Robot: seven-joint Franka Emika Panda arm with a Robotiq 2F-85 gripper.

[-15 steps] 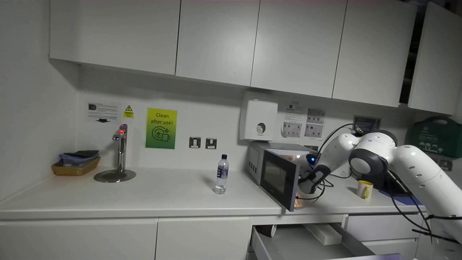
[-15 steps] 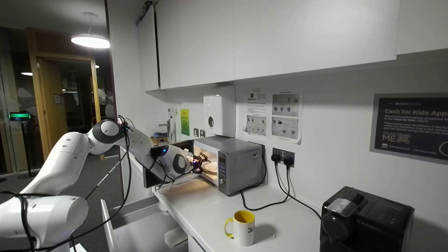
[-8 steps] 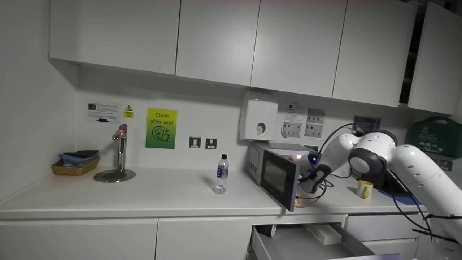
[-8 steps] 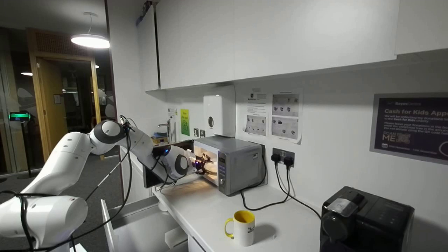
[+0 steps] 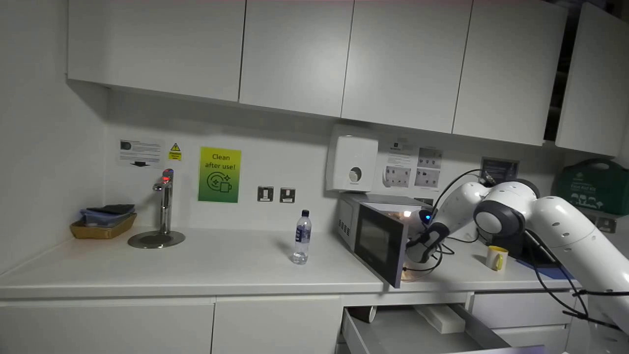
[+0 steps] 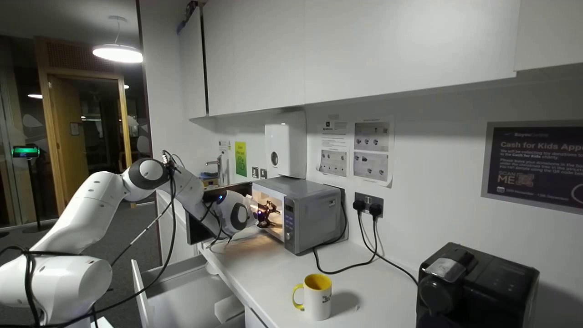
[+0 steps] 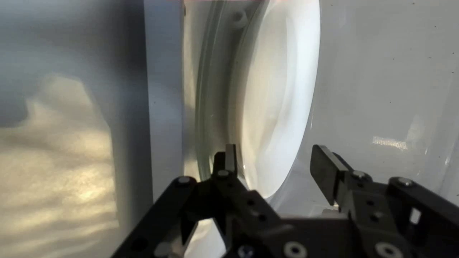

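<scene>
In the wrist view my gripper [image 7: 274, 154] stands open, with nothing gripped. A white plate or shallow dish [image 7: 283, 93] slants upward just beyond it, its near end showing between the two fingers. One finger [image 7: 230, 157] overlaps the dish's edge in the picture; whether it touches I cannot tell. The other finger [image 7: 324, 168] is apart from the dish, over the pale grey inner wall [image 7: 387, 89]. A glass turntable [image 7: 206, 107] lies beside the dish. In an exterior view the gripper [image 6: 276, 214] reaches inside the lit grey microwave [image 6: 319, 218]; elsewhere the door [image 5: 378, 241] hides it.
The microwave door hangs open beside my forearm. Below, a drawer [image 5: 393, 337] is pulled out from the counter [image 5: 221, 265]. A water bottle [image 5: 302, 241], a white and yellow mug [image 6: 317, 303], a black coffee machine [image 6: 478, 291] and power cables [image 6: 350, 269] are around.
My arm has moved forward a little, carrying the gripper deeper into the microwave. The door, drawer, mug and bottle have stayed put.
</scene>
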